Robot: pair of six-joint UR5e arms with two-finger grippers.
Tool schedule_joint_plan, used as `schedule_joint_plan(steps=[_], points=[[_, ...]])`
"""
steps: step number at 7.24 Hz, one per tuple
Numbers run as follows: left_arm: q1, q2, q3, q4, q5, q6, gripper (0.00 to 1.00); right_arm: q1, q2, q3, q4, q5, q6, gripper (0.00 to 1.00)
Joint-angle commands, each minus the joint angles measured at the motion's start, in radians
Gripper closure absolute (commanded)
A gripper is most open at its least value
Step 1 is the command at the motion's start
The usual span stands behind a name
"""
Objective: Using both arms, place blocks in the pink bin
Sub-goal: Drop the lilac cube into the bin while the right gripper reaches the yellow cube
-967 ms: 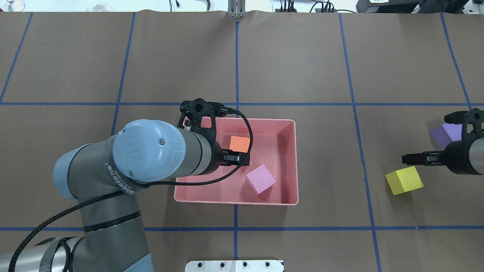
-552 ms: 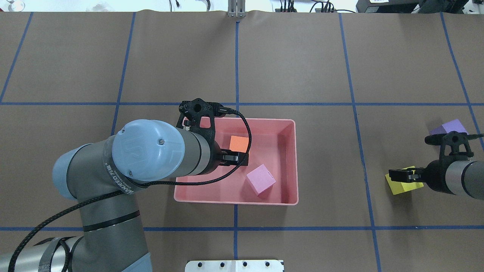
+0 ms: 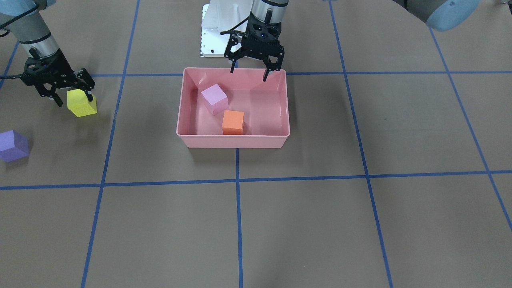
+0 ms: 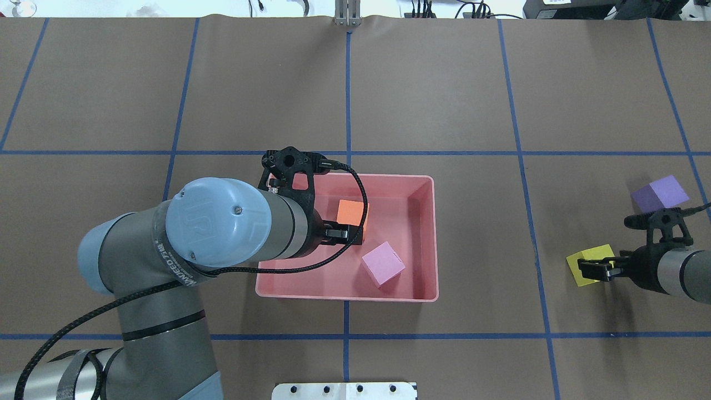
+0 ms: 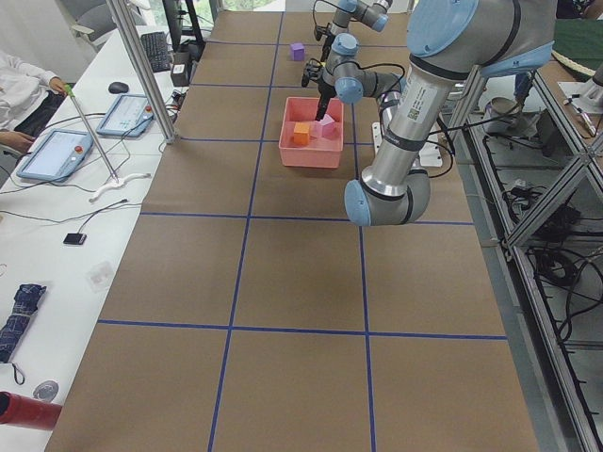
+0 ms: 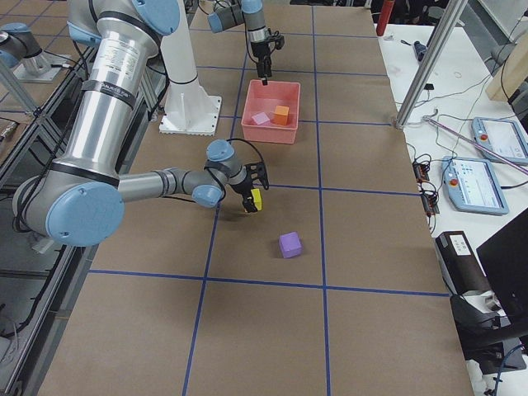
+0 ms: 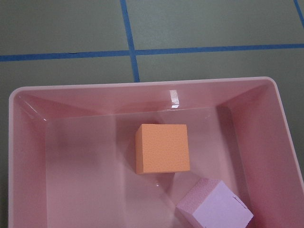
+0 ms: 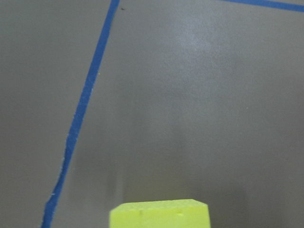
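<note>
Two blocks in the pink bin (image 3: 232, 143), two on the table off its right side.

I see the orange block (image 3: 233, 122) and the light pink block (image 3: 214, 99) lying close together inside the bin. My left gripper (image 3: 248, 75) hangs above the inside of the bin, fingers spread wide and holding nothing. Well apart from the bin, my right gripper (image 3: 75, 99) is low over the yellow block (image 3: 82, 105), fingers spread wide on either side of it; I cannot tell whether they touch it. The purple block (image 3: 13, 146) sits farther out from the bin, alone.

Blue tape grid (image 4: 348, 83); tablets (image 5: 54, 153); umbrella (image 5: 21, 311), perhaps.
</note>
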Motion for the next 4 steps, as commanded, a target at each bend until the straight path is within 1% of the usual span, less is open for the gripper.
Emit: schedule_joint_plan(steps=[1, 2, 3, 4], points=[[0.000, 0.009, -0.002, -0.001, 0.001, 0.000, 0.00, -0.004, 0.003, -0.032, 0.050, 0.002, 0.004, 0.02], [0.000, 0.010, -0.003, -0.001, 0.001, 0.000, 0.00, -0.006, 0.006, -0.029, 0.050, 0.003, 0.004, 0.47], [-0.005, 0.013, -0.003, -0.001, 0.000, 0.005, 0.00, -0.004, 0.006, -0.024, 0.050, 0.008, 0.004, 0.87], [-0.036, 0.056, -0.043, 0.001, -0.020, 0.120, 0.00, -0.003, 0.006, -0.011, 0.047, 0.009, 0.004, 0.98]])
